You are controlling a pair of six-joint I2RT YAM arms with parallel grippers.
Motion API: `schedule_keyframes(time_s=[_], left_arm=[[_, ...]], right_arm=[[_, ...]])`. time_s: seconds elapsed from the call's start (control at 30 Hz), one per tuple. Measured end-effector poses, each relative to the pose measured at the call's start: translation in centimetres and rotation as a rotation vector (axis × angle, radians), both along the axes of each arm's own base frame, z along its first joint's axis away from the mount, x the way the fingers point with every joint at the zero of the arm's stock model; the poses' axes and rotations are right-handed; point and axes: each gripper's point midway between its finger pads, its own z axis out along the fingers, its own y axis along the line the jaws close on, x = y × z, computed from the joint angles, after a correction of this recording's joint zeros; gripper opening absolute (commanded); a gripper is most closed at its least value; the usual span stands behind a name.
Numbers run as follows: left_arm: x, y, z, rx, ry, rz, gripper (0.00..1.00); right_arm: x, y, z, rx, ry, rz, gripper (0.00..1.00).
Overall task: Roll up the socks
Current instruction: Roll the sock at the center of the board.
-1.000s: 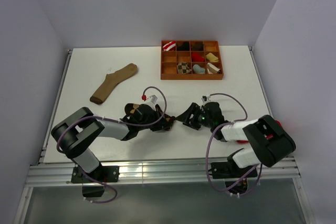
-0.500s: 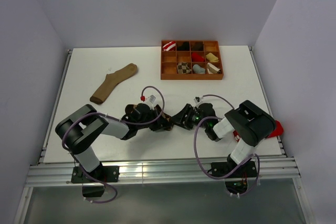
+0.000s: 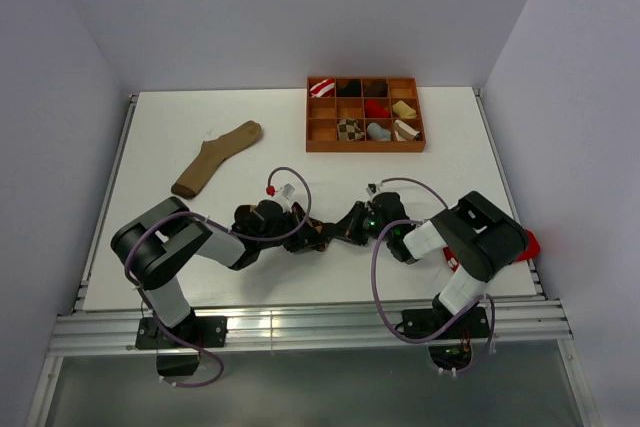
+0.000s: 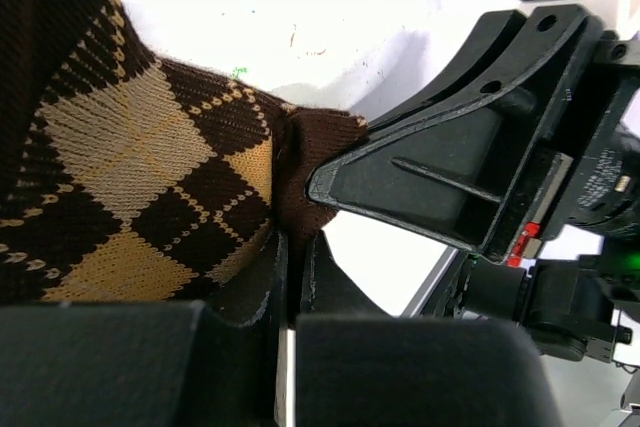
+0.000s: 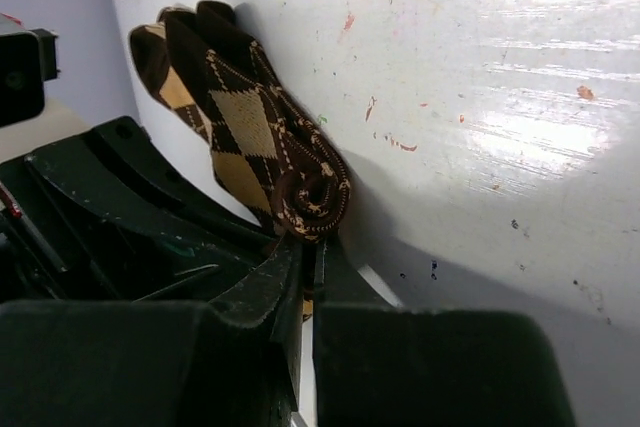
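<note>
So the dark argyle sock (image 4: 150, 177) is lying flat on the tabletop (image 3: 180, 127), near the front edge and right between the two arms. One end is already curled into a small tight coil (image 5: 312, 192), and the rest of the diamond pattern stretches away from it.

Both tools are on it. The left tool (image 4: 292, 267) has its fingers pressed together with fabric nipped in the seam, so it's pinning the coiled end of the sock. The right tool (image 5: 308, 267) is pressed together too, right under the coil. As far as we can tell it's pinching the edge of that rolled end, though only a sliver of fabric shows between the fingers.

We'd call this the start of the roll. To do it well, we want the left side to act as a plain anchor and hold the sock taut and flat. The right side then turns the coil over itself in a straight line, so it doesn't cone out sideways. The tools sit nearly nose to nose, so there's little room and the turns need to be small.

Further out, a tan sock (image 3: 215, 159) lies off to the left, and a wooden tray (image 3: 365, 148) of rolled socks sits at the back.
</note>
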Motion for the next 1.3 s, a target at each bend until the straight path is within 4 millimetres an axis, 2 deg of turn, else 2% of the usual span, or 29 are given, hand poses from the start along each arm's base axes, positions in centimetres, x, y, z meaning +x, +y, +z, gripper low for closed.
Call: schedule_keyframes(time_s=[0.13,0.2,0.23,0.33,0.4,0.53,0.63,0.87,1.07,1.27,1.3], left_arm=[[0.1,0.2,-0.1,0.02,-0.018,-0.005,0.29],[0.3,0.5,0.1,0.05,-0.041,-0.002,0.39],[0.4,0.7,0.3,0.075,-0.052,0.006,0.49],[0.8,0.8,1.7,0.154,-0.137,0.022,0.62],[0.8,0.6,3.0,0.222,-0.21,0.033,0.65],[0.4,-0.3,5.7,0.338,-0.379,0.058,0.62],[-0.2,-0.7,6.5,0.415,-0.483,0.058,0.59],[-0.3,-0.6,4.6,0.622,-0.619,0.04,0.59],[-0.4,-1.0,2.5,0.727,-0.673,-0.008,0.54],[-0.2,-1.8,1.3,0.783,-0.699,-0.036,0.42],[-0.2,-2.0,1.1,0.791,-0.704,-0.041,0.36]], right_arm=[[0.2,0.0,0.2,-0.06,0.005,0.018,0.0],[0.3,-0.1,0.5,-0.096,0.009,0.026,0.0],[0.4,-0.1,0.6,-0.114,0.013,0.026,0.0],[1.5,-0.4,1.4,-0.18,0.004,0.012,0.0],[2.0,-0.5,1.7,-0.217,0.006,0.005,0.0],[2.0,-0.6,1.8,-0.291,0.033,0.01,0.0],[1.8,-0.6,1.8,-0.331,0.053,0.024,0.0],[1.1,-1.0,1.0,-0.383,0.095,0.046,0.0],[0.8,-1.1,0.8,-0.39,0.108,0.051,0.0],[0.8,-1.1,0.6,-0.392,0.111,0.052,0.0],[0.8,-1.1,0.6,-0.393,0.112,0.052,0.0]])
